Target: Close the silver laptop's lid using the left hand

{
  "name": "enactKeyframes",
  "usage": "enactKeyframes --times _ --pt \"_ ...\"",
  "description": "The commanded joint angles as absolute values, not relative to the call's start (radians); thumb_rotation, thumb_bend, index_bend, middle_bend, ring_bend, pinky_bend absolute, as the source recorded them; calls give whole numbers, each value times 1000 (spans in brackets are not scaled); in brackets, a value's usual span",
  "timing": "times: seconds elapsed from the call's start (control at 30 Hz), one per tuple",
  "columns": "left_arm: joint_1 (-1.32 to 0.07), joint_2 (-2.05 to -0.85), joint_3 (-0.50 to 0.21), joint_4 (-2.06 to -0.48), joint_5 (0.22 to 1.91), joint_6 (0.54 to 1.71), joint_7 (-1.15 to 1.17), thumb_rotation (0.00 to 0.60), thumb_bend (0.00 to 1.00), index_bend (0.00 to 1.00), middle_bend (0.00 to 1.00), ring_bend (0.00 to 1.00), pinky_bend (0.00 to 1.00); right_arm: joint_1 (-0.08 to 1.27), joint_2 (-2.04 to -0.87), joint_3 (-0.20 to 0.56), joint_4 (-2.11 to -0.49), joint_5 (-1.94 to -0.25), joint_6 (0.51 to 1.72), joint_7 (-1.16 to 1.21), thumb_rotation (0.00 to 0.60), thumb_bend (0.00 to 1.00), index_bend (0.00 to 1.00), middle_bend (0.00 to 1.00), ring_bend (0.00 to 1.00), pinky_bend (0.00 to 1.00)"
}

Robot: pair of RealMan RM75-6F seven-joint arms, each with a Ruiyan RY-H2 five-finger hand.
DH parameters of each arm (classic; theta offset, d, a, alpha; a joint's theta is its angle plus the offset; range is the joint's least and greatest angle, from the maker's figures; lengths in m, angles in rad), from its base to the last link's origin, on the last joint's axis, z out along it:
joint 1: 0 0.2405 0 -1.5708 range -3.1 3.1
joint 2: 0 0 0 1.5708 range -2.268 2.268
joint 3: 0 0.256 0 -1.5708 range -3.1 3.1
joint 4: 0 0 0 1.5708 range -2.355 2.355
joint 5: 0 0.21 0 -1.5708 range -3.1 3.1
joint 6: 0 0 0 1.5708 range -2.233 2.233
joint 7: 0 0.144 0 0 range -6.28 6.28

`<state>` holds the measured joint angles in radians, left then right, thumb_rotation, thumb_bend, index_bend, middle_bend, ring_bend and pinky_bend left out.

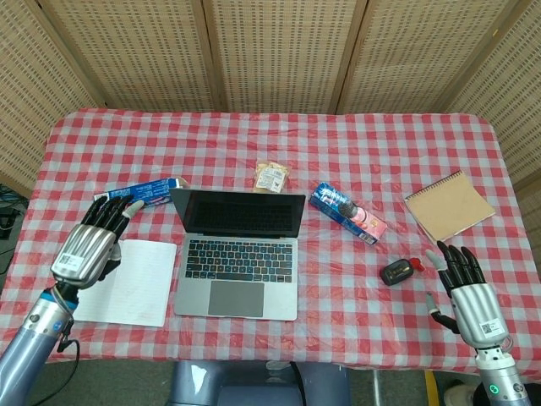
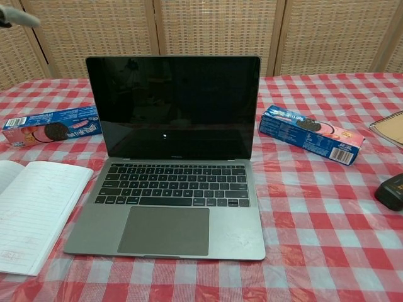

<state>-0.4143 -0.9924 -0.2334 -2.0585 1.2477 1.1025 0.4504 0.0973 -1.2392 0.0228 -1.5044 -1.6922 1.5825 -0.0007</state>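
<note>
The silver laptop point(image 1: 238, 254) point(image 2: 173, 170) stands open in the middle of the table, its dark screen upright and facing me. My left hand point(image 1: 93, 239) hovers above the open white notebook point(image 1: 127, 288), left of the laptop's lid and apart from it, fingers spread and holding nothing. In the chest view only one fingertip point(image 2: 16, 16) of it shows at the top left corner. My right hand point(image 1: 469, 292) hovers open above the table's front right edge, empty.
A blue cookie box point(image 1: 139, 194) point(image 2: 50, 128) lies behind the left hand. A second blue box point(image 1: 347, 212) point(image 2: 312, 133) lies right of the laptop. A snack packet point(image 1: 271, 176), a brown notepad point(image 1: 449, 205) and a small black device point(image 1: 397, 271) also sit on the checked cloth.
</note>
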Motion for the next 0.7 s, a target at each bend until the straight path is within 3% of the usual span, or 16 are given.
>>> enactKeyframes --times 0.03,0.33,0.57,0.7 --pt "-551 -966 -324 -2092 1096 1042 565 600 1000 2 0 0 78 99 -1239 24 -1500 -1685 1576 7 600 668 58 0 0 0" --pt "-777 -1046 -365 -2046 794 1005 731 600 1000 10 0 0 108 107 -1238 29 -1488 -1662 1554 26 600 668 81 0 0 0" --pt "-918 -1127 -359 -1966 627 994 781 600 1000 137 0 94 228 110 -1233 26 -1488 -1659 1548 40 600 672 87 0 0 0" --pt "-987 -1169 -348 -1917 554 980 795 600 1000 157 11 112 230 113 -1235 25 -1485 -1658 1542 41 600 673 89 0 0 0"
